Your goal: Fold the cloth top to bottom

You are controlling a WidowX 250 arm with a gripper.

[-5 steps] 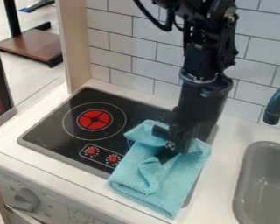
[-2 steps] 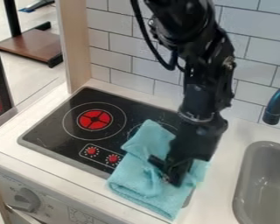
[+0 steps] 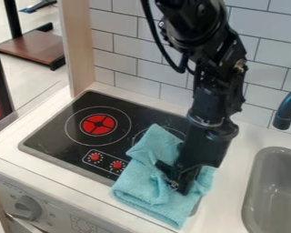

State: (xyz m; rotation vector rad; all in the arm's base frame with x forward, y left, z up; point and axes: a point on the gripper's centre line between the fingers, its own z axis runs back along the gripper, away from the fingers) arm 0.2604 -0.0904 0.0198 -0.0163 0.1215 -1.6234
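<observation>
Cloth [image 3: 136, 182] has shifted at its far end since a second ago: bunched there then, now a smoother flap pointing toward the back. Gripper [image 3: 172, 179] has moved down the cloth toward the counter's front edge over the same span; almost no change from the latest earlier frame.

Light blue cloth lies over the front right part of the cooktop [image 3: 51, 127], running onto the white counter [image 3: 239, 154] at front and right. Front part fairly flat, folds and wrinkles in the middle by the gripper. Looks like a soft, textured towel: light, limp, not fragile, probably grippy rather than slippery. Expect it to drape and crumple, not hold a crease. Best hold is likely the far edge near a corner, top layer only, then lift and lay it toward the front. Pinching too deep could catch lower layers and drag the whole cloth; pulling from one corner would probably skew the fold.

Gripper is down at the cloth's right half, touching it or nearly; can't tell if open, closed or holding fabric. Fold looks partial and uneven, far flap not laid forward.

Farther out: red burner [image 3: 98, 124] to the left, grey sink [image 3: 251, 200] and dark faucet [image 3: 286, 109] to the right.
</observation>
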